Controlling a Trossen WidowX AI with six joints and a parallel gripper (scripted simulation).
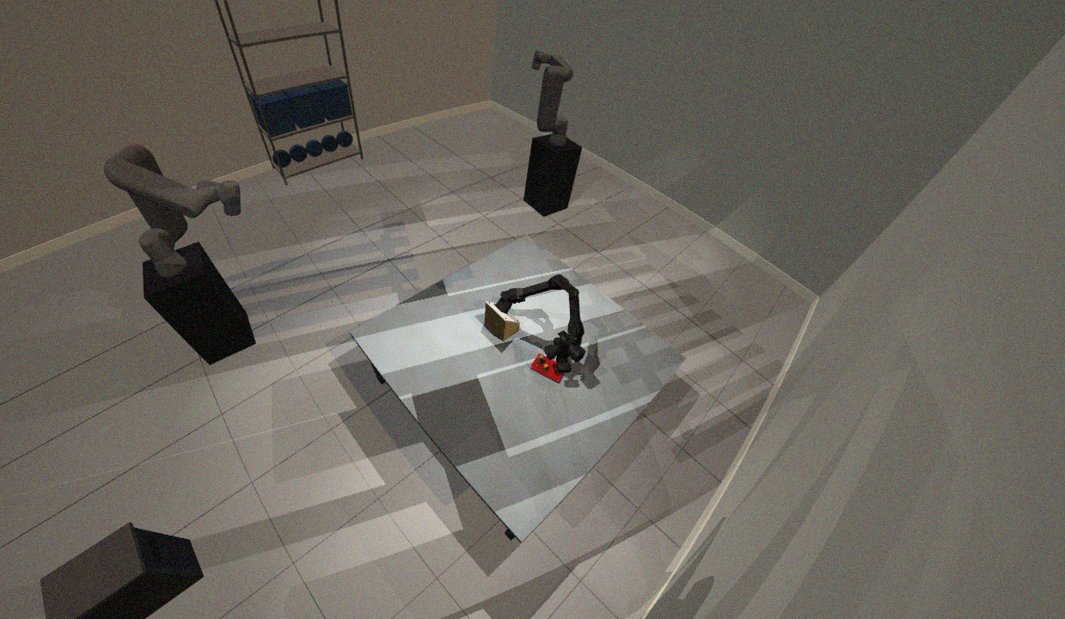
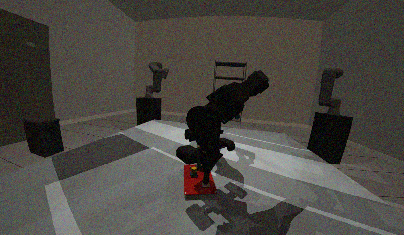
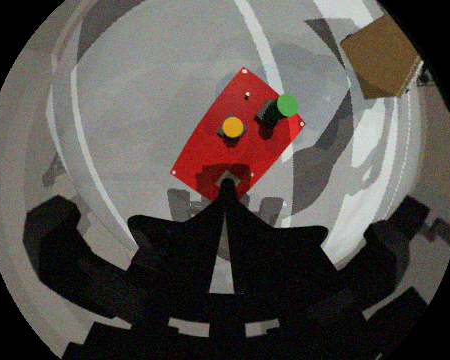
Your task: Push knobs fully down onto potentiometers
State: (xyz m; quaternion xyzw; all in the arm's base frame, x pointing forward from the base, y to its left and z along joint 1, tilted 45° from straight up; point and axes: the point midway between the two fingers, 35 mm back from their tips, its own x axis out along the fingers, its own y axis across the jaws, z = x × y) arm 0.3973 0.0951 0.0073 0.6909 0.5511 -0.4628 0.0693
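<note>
Dim light lays pale bands and dark shadows over the tiled floor (image 1: 304, 431) (image 2: 89, 128). A tan wall (image 1: 413, 53) (image 2: 179, 43) closes the far side, with a rack (image 1: 352, 115) (image 2: 230, 78) before it, blue bins (image 1: 301, 106) on a shelf. At left in the exterior view, a bin (image 2: 44, 137) stands near a dark door (image 2: 19, 81).

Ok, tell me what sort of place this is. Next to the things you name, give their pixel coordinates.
Probably a robotics lab or workshop: two grey arms on black pedestals (image 1: 552, 176) (image 2: 148, 111), a metal shelf rack (image 1: 356, 126) (image 2: 230, 78), and a red circuit board (image 1: 537, 367) (image 2: 191, 187) (image 3: 205, 145).
</note>
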